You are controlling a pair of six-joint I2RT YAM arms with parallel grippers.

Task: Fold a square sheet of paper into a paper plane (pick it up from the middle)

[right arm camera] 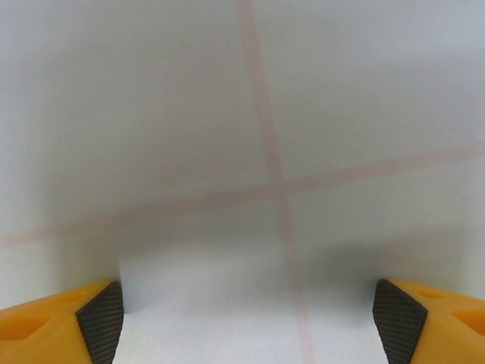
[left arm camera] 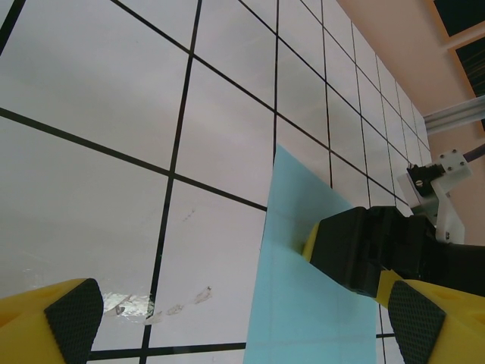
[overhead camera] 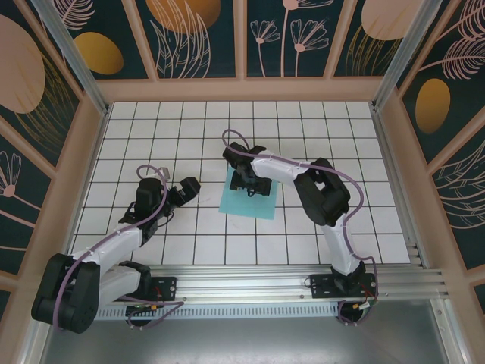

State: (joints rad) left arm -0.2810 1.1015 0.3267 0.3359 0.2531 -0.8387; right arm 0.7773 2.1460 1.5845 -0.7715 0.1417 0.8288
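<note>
Sheet (overhead camera: 251, 205) lies flat and unfolded, mid-tabletop (overhead camera: 318, 121). No crease yet, so by my read this is the opening step: the pick-up from the middle. Right claw (overhead camera: 247, 184) is low over the sheet's far half, jaws spread wide, gripping nothing. Left claw (overhead camera: 186, 189) waits beside the sheet's left edge, not touching it, spread and empty too. The next move calls for a gentle pinch that bunches the thin paper between the pads without skidding it away. No brand, label or writing is readable.
</note>
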